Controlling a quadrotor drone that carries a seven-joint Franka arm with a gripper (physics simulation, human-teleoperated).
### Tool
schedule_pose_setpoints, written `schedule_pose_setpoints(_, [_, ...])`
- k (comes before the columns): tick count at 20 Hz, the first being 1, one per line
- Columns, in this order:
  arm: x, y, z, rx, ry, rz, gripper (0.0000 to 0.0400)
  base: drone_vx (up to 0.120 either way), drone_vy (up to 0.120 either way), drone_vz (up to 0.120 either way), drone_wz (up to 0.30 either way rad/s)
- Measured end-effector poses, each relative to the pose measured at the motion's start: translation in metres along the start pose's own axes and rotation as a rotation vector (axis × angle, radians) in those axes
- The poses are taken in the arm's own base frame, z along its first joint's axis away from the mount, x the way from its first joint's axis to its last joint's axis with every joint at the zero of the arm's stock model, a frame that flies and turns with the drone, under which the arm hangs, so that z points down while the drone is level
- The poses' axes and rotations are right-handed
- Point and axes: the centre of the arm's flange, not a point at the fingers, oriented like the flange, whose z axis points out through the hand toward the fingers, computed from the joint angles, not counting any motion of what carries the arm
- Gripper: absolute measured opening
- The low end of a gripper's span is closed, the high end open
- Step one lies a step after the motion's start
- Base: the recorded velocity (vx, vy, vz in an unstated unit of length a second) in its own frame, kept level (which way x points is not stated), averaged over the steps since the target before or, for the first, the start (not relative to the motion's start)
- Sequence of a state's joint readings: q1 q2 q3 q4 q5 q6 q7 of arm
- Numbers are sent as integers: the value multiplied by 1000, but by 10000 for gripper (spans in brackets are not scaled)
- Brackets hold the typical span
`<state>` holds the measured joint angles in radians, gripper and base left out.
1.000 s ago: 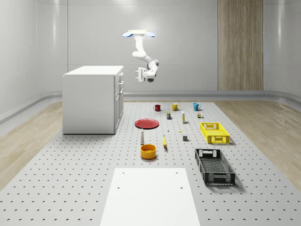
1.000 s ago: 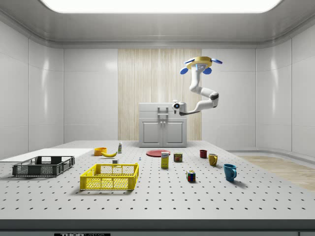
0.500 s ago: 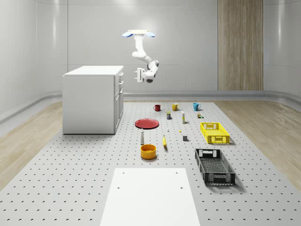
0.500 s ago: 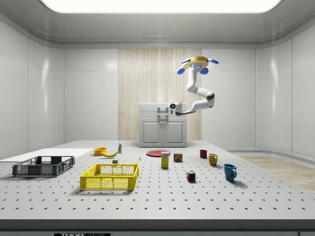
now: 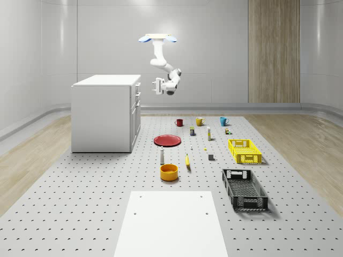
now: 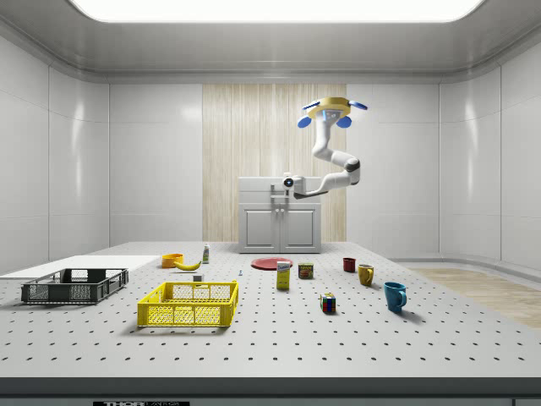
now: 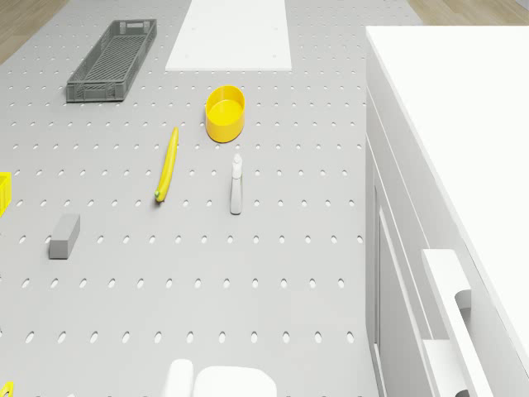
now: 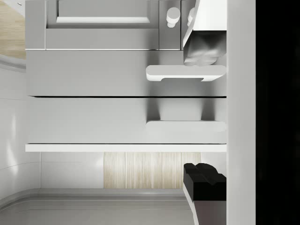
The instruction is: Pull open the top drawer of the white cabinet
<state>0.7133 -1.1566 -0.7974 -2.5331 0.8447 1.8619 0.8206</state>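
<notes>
The white cabinet (image 5: 104,113) stands at the whole-scene view's left, its drawer front facing right. My drone (image 5: 157,38) hovers in front of that face, higher than the cabinet top. The arm hangs down and bends toward the drawers. My gripper (image 5: 156,86) is open at drawer height, a short gap away from the front. In the side view the gripper (image 6: 287,182) lines up with the cabinet (image 6: 280,216). In the wrist view the top drawer handle (image 8: 185,125) lies just under the cabinet's top slab, between my spread fingertips (image 8: 202,180). The drawer is closed.
A red plate (image 5: 168,140), a small bottle (image 5: 162,155), a banana (image 5: 187,160) and a yellow bowl (image 5: 169,172) lie on the pegboard floor right of the cabinet. Three mugs (image 5: 199,121), a yellow crate (image 5: 245,151), a black crate (image 5: 244,189) and a white panel (image 5: 171,222) are farther off.
Drone and arm have drifted toward the cabinet, leftward in the side view. The gripper now sits in line with the drawer handles and is still open.
</notes>
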Motion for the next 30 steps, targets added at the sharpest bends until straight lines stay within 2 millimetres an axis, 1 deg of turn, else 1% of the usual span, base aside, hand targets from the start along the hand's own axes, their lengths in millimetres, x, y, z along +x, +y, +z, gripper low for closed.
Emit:
schedule_pose_setpoints(5, [0, 0, 12, 0, 0, 0, 305, 0, 0, 0, 0])
schedule_pose_setpoints(15, [0, 1, 55, 0, 0, 0, 305, 0, 0, 0, 0])
schedule_pose_setpoints(19, [7, 7, 63, 0, 0, 0, 305, 0, 0, 0, 0])
schedule_pose_setpoints(25, [14, 14, 69, 0, 0, 0, 305, 0, 0, 0, 0])
schedule_pose_setpoints(30, [17, 17, 81, 0, 0, 0, 305, 0, 0, 0, 0])
